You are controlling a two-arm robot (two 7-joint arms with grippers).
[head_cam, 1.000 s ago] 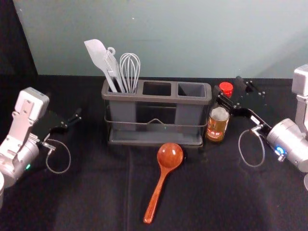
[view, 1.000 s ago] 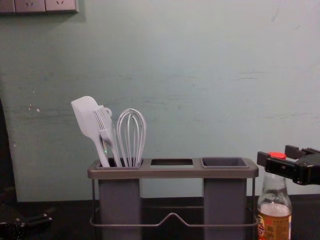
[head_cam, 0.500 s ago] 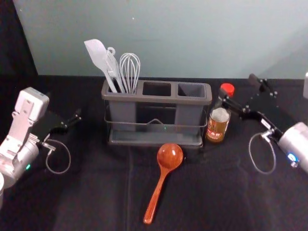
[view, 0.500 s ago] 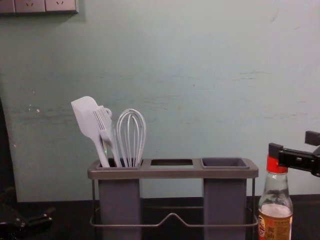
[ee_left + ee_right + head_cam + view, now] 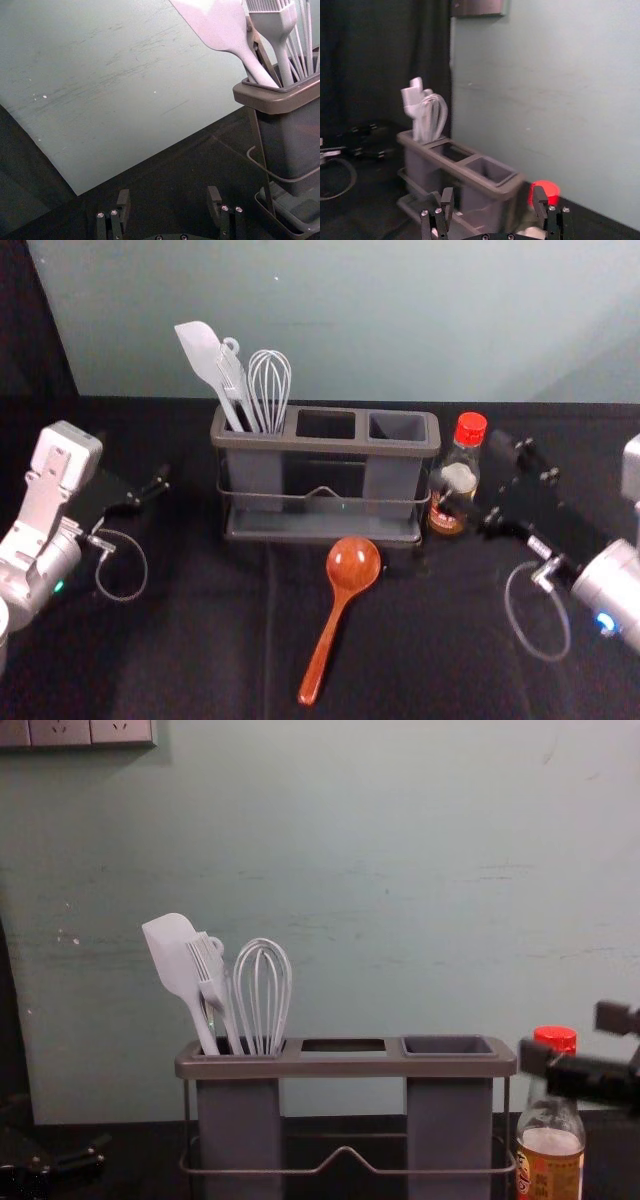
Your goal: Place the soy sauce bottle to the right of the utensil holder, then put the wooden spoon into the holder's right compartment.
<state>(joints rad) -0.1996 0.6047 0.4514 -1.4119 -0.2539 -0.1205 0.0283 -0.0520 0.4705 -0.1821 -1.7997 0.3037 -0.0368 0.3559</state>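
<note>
"Where's the bottle [image 5: 459,476] from where you stand?"

"Upright, just beside the right end of the holder [image 5: 325,446], red cap [image 5: 471,426] on top."

"And the right gripper [image 5: 476,468]?"

"Right up at the bottle, fingers spread wide, nothing clasped. One finger crosses in front of the bottle's upper part; I can't tell if it touches."

"What about the spoon [image 5: 338,605]?"

"Flat on the dark cloth [image 5: 200,660] in front of the holder, bowl towards it, handle slanting back our way and a bit left."

"Anything standing in the holder?"

"A spatula [image 5: 205,358], a brush [image 5: 236,382] and a whisk [image 5: 270,385], all in the left compartment [image 5: 255,472]."

"The left gripper [image 5: 132,462]?"

"Parked off to the holder's left, well apart from it, fingers wide open with nothing between them."
</note>
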